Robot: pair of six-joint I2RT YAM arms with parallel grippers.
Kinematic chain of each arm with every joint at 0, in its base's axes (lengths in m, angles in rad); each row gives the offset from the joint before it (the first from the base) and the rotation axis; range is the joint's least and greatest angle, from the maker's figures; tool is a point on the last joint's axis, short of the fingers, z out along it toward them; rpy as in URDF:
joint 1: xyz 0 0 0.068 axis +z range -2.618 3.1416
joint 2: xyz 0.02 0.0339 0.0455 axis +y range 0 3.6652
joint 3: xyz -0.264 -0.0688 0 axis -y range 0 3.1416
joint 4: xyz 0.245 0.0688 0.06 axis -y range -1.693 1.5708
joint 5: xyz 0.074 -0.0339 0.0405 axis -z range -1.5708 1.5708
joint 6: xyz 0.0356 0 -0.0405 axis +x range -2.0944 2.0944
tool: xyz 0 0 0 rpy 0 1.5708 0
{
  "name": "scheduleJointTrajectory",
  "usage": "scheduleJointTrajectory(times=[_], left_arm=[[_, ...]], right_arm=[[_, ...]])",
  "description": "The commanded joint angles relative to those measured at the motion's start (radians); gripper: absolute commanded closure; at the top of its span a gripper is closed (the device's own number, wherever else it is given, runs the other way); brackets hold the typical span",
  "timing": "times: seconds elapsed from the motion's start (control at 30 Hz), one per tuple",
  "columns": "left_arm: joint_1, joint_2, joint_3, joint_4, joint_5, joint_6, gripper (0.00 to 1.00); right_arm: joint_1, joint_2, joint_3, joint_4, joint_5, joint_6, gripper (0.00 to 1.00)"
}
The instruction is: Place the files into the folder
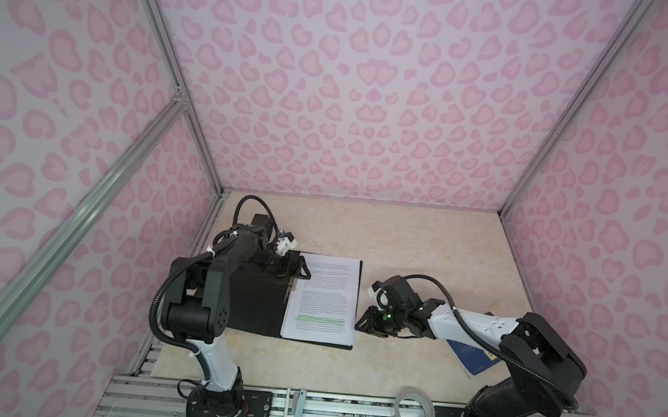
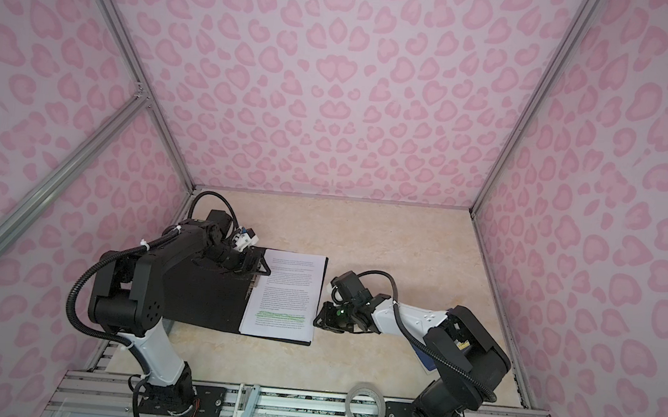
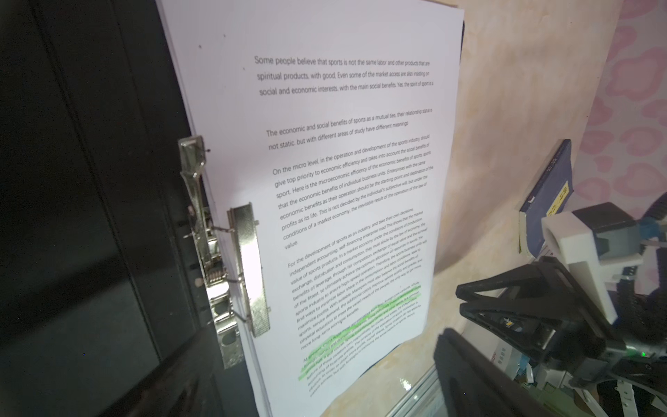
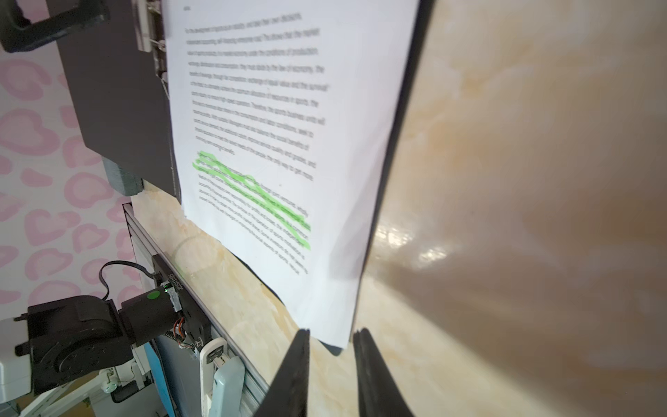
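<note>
Pink heart-patterned walls are enclosing a beige marble tabletop [image 1: 425, 243], and your workpiece is sitting left of its middle. The folder [image 1: 256, 306] is lying open with its black inside facing up. The files [image 1: 324, 296] are resting as 1 squared stack on its right half, with their inner edge reaching the metal clip [image 3: 249, 267] at the spine. Their long axis is running from your base side toward the back wall.

Your right claw [image 1: 361, 324] is hovering just beside the stack's free long edge, toward its near end, and pointing at it. Its jaws are standing narrowly apart with nothing between them, and in the right wrist view the paper corner is lying just beyond the tips. Your left claw [image 1: 295, 266] is hanging over the far end of the spine, jaws spread wide and gripping nothing.

So your right arm is sitting nearer the loose edge and your left nearer the clip. You are probably looking at sheets already placed, with only clamping or closing remaining.
</note>
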Motion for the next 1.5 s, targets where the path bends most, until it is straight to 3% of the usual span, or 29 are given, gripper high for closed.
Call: scheduleJointTrajectory(times=[0.0,0.2,1.13,1.23,1.47], left_arm=[[0.002,0.005,-0.015,-0.008,-0.003,0.012,0.02],[0.005,0.023,-0.019,-0.009,0.012,-0.001,0.02],[0.013,0.050,-0.026,-0.009,0.041,-0.015,0.02],[0.017,0.017,0.013,-0.034,0.022,0.007,0.02],[0.100,-0.141,0.102,-0.092,-0.146,0.092,0.02]], right_arm=[[0.002,0.009,-0.050,0.128,-0.030,0.068,0.73],[0.002,0.047,-0.106,0.290,-0.078,0.144,0.73],[0.003,0.162,-0.116,0.454,-0.168,0.199,0.85],[0.000,0.164,-0.109,0.447,-0.172,0.193,0.85],[-0.011,0.165,-0.106,0.432,-0.184,0.179,0.86]])
